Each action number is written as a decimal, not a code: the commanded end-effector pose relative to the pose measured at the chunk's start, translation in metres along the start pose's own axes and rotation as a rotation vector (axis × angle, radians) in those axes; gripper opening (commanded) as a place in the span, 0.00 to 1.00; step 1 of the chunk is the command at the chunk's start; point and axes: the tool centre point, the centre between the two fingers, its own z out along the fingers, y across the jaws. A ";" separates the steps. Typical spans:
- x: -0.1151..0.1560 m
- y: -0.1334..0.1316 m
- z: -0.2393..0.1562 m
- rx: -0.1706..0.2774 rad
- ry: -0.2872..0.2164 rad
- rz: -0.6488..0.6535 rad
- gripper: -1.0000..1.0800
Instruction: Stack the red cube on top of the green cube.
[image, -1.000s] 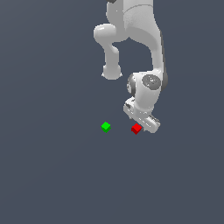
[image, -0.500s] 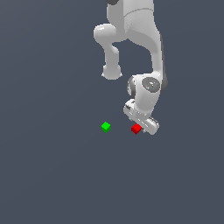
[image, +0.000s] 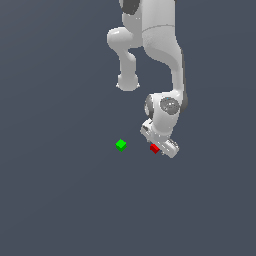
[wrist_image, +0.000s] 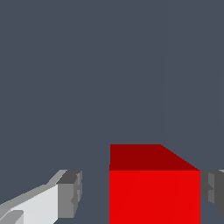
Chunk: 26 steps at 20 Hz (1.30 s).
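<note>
The red cube (image: 154, 148) lies on the grey floor, right at the tip of my gripper (image: 160, 148). In the wrist view the red cube (wrist_image: 154, 188) fills the space between the two fingers. One finger (wrist_image: 70, 194) stands a small gap away from it, and the other finger (wrist_image: 215, 192) is at or almost at its opposite face. The gripper (wrist_image: 142, 194) is open around the cube. The green cube (image: 120, 145) lies alone on the floor, a short way towards the exterior view's left of the red cube. It is out of the wrist view.
The white arm (image: 160, 45) rises above the red cube at the top of the exterior view. Plain grey floor (image: 65, 200) lies all around both cubes.
The wrist has come down a little, lowering the gripper around the red cube. Both cubes stay where they were.
</note>
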 end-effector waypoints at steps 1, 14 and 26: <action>0.000 -0.001 0.002 0.001 0.001 0.000 0.96; 0.000 -0.001 0.001 0.001 0.001 0.000 0.00; 0.000 0.001 -0.057 0.002 0.000 0.000 0.00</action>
